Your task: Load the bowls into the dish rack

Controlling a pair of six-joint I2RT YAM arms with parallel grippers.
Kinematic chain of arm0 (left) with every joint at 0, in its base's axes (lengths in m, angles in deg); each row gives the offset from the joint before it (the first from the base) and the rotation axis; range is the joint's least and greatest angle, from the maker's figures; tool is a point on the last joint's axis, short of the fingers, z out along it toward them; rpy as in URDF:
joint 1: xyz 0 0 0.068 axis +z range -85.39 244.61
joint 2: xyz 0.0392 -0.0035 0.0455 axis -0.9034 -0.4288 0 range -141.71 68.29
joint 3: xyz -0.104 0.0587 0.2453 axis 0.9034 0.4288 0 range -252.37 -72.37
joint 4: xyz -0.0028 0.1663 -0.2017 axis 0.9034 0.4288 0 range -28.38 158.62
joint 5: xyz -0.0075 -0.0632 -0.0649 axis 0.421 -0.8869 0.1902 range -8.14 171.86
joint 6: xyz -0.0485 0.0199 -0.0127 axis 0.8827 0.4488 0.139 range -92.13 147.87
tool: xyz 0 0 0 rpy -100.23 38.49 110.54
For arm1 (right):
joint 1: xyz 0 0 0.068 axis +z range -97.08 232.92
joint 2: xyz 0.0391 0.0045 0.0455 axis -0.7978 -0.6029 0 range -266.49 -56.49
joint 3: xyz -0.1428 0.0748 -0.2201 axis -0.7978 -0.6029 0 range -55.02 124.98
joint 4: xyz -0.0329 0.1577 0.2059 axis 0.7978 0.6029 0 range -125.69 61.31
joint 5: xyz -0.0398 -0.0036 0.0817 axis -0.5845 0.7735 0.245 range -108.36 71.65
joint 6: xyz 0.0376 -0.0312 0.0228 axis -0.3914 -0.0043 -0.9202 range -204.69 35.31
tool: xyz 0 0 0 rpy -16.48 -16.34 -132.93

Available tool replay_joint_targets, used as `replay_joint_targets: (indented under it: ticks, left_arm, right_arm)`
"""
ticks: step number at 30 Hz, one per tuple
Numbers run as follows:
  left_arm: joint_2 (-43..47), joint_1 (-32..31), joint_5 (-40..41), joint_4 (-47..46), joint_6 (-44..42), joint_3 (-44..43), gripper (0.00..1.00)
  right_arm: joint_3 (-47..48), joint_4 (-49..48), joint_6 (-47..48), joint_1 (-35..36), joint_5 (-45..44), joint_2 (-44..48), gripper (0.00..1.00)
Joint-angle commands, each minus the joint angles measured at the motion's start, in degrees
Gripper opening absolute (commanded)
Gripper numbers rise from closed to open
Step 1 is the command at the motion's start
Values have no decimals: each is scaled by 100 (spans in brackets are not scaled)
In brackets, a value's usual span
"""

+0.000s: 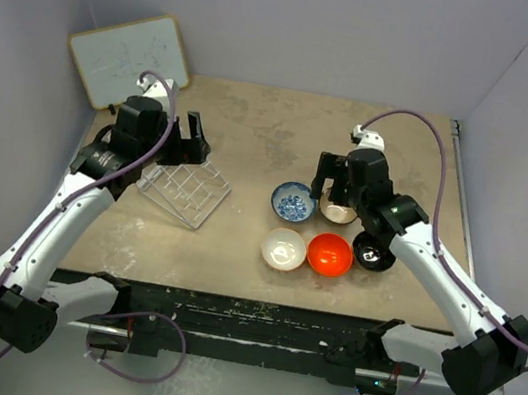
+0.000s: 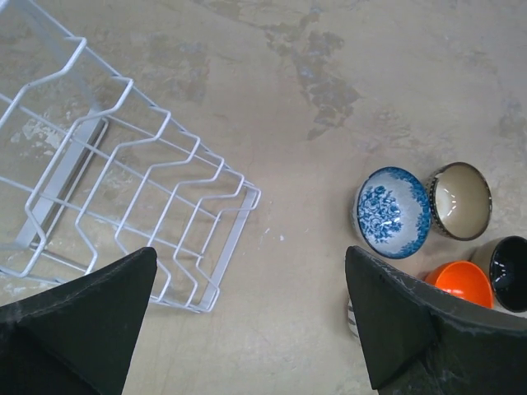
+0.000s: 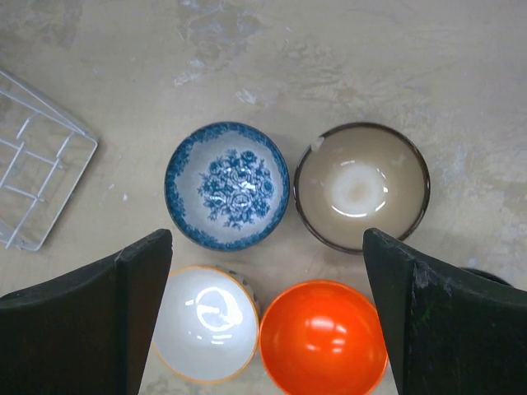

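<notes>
The right hand [image 3: 268,239] hangs open above the blue-and-white bowl [image 3: 227,184] and tan bowl [image 3: 362,186]. The white bowl [image 3: 206,322], orange-red bowl [image 3: 323,337] and black bowl [image 1: 374,251] sit just beside them on the bench [image 3: 461,74]. The left hand [image 2: 251,255], also open, hovers at the edge of the wire dish rack [image 2: 123,189], apart from the bowls.

Legible text, labels, brands, numbers: none. The whiteboard [image 1: 130,59] at the far left bears faint marks, too small to read. The blue-and-white bowl [image 3: 227,184] shows a floral pattern only.
</notes>
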Motion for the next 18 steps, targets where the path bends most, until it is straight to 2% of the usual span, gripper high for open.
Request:
replay_joint_targets:
  ticks: [1, 7, 12, 18]
  left_arm:
    - [169, -30, -351, -343, -158, -12, 99]
    - [536, -29, -459, -436, -578, 179, 99]
    - [1083, -30, -672, -606, -864, 347, 99]
    - [1489, -26, -583, -557, -964, 445, 99]
  right_arm:
    - [-26, 688, -370, 42, -267, 480, 100]
    - [-265, 1201, -758, 42, -286, 957, 100]
    - [-731, 1350, -1017, 42, 69, 788, 97]
    - [-1545, 596, -1552, 42, 608, 848, 90]
